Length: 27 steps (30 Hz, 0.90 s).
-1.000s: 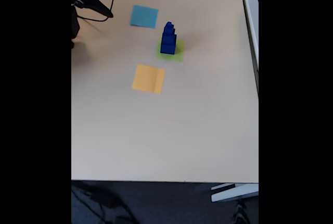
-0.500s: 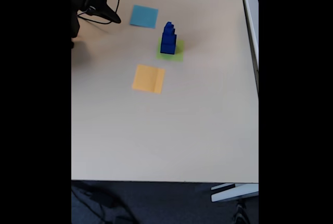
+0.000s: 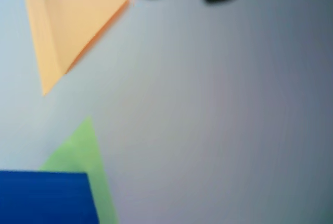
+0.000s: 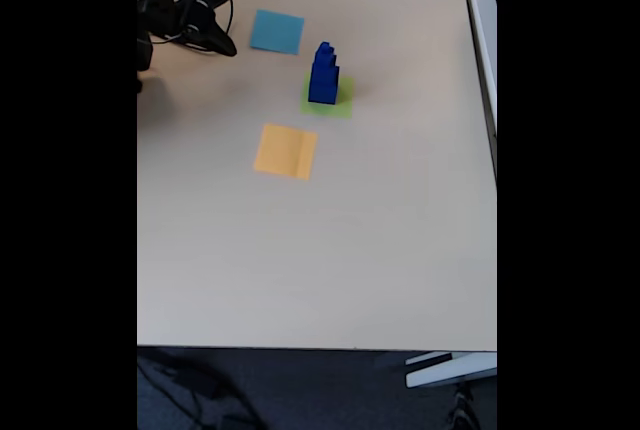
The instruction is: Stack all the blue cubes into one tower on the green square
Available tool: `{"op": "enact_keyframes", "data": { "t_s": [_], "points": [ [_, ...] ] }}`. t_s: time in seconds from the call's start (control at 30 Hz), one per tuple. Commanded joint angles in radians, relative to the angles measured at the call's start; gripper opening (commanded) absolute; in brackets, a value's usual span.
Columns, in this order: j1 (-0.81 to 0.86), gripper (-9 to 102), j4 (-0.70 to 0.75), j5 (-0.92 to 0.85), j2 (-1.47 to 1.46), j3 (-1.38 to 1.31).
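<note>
change: since the earlier frames the gripper (image 4: 222, 48) has dropped from the top left corner of the fixed view toward the table (image 4: 320, 250) and swung a little right; it now hangs low, just left of the light-blue square (image 4: 277, 31). tower and paper squares have not shifted.
gripper: dark and small in the fixed view, pointing down and right. in the wrist view two blurred dark tips show at the top edge with a gap of bare table between them; nothing is seen between them. how wide or shut the fingers stand i cannot tell for sure.
tower: the blue cubes (image 4: 323, 74) stand as one stepped stack, widest at the bottom, narrowing upward, upright in the fixed view. the wrist view catches one blue face (image 3: 47, 197) at its lower left corner.
green square: the green square (image 4: 343, 102) lies under the stack, its edge showing to the right of and below the base; in the wrist view a green wedge (image 3: 83, 151) peeks out beside the blue face.
other squares: orange-yellow square (image 4: 285, 151) below and left of the tower, apart from it; also in the wrist view (image 3: 67, 21), upper left.
loose cubes: none seen elsewhere on the table in the fixed view.
meaning for the task: by my reading the stacking looks done, and the arm's move is a settling down and slightly nearer the tower, still well apart from it, so no risk of a knock at this spot.
</note>
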Motion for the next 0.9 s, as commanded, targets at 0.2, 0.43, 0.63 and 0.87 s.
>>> {"op": "enact_keyframes", "data": {
  "t_s": [0.2,0.43,0.63,0.87],
  "points": [
    [-0.038,0,0.087,-0.115,0.023,0.020],
    [-0.038,0,0.087,-0.270,0.023,0.060],
    [-0.040,0,0.084,-0.273,0.023,0.091],
    [-0.043,0,0.086,-0.293,0.025,0.084]
  ]
}}
